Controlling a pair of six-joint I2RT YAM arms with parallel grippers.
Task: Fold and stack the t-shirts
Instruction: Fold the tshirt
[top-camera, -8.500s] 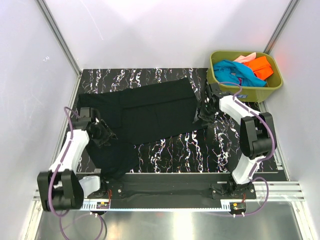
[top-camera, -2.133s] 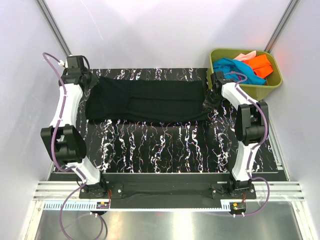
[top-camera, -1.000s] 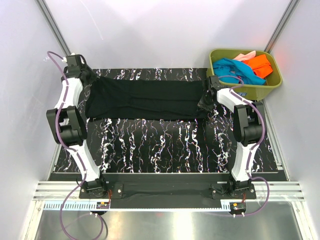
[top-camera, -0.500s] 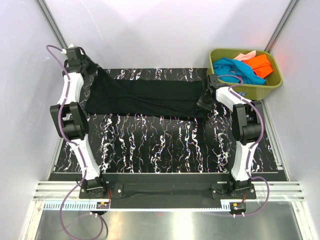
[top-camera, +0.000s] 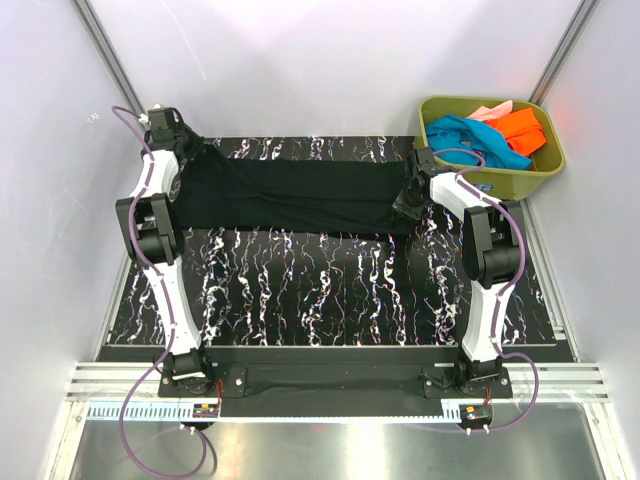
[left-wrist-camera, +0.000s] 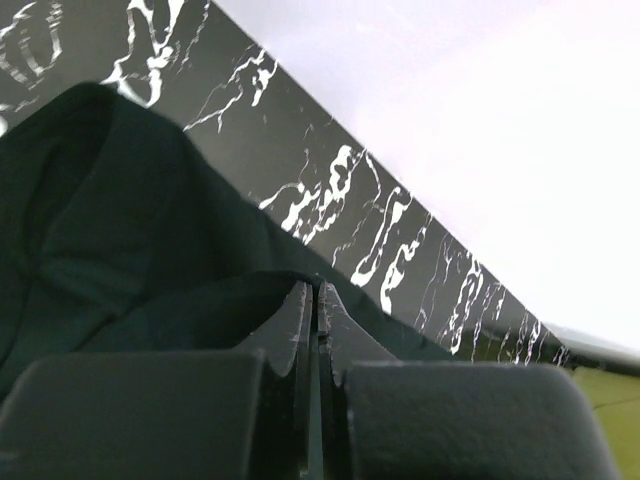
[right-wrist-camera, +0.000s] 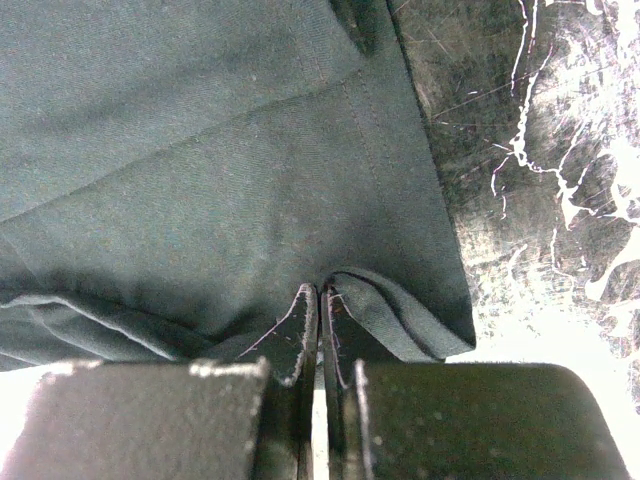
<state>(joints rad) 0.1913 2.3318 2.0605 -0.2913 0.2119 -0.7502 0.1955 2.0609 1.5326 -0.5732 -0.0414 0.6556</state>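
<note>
A large black t-shirt (top-camera: 295, 195) lies stretched in a long band across the back of the marbled table (top-camera: 330, 290). My left gripper (top-camera: 186, 150) is shut on its left end at the back left corner; in the left wrist view the jaws (left-wrist-camera: 315, 292) pinch a raised ridge of black cloth (left-wrist-camera: 110, 220). At the right end my right gripper (top-camera: 410, 196) is shut on a bunched fold (right-wrist-camera: 400, 315) near the hem, with its jaws (right-wrist-camera: 320, 293) closed over the cloth. Teal (top-camera: 465, 138), orange (top-camera: 520, 133) and pale pink (top-camera: 490, 114) t-shirts lie crumpled in the tub.
The olive-green tub (top-camera: 520, 180) stands at the back right corner, just behind and to the right of my right gripper. White walls with metal rails close in the left, back and right sides. Bare marbled tabletop lies in front of the shirt.
The shirt went from lying slanted mid-table to a taut band along the back. In the last second my left gripper shifted slightly right with its end; the right gripper barely moved.
</note>
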